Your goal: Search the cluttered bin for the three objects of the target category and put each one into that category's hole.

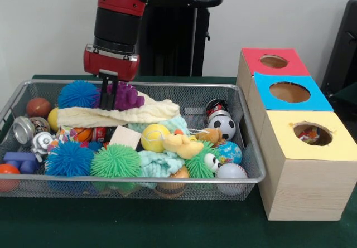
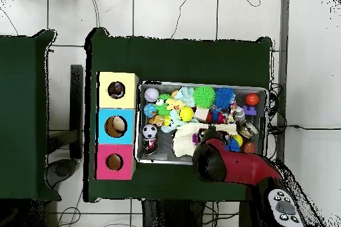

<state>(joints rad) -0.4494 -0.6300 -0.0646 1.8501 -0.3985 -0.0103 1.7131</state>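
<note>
The silver mesh bin (image 1: 139, 179) is full of toys; it also shows in the overhead view (image 2: 203, 84). My gripper (image 1: 109, 106) hangs over its back left. The fingers stand close together and look shut, with the tips down at the cream waffle cloth (image 1: 120, 116), just in front of a purple spiky toy (image 1: 129, 96). I cannot tell whether they pinch the cloth. A bit of white dotted fabric (image 1: 66, 132) shows under the cloth's left end. The yellow-topped box (image 1: 312, 173) stands front right. Its round hole (image 1: 312, 134) shows a dotted piece inside. In the overhead view the arm (image 2: 226, 164) hides the gripper.
The blue-topped box (image 1: 319, 101) and the red-topped box (image 1: 249, 58) stand behind the yellow one. The bin also holds blue (image 1: 68, 159) and green (image 1: 115, 161) spiky balls, a mint cloth (image 1: 158, 163), a yellow ball (image 1: 153, 137), a football (image 1: 225, 126) and a wooden block (image 1: 125, 137).
</note>
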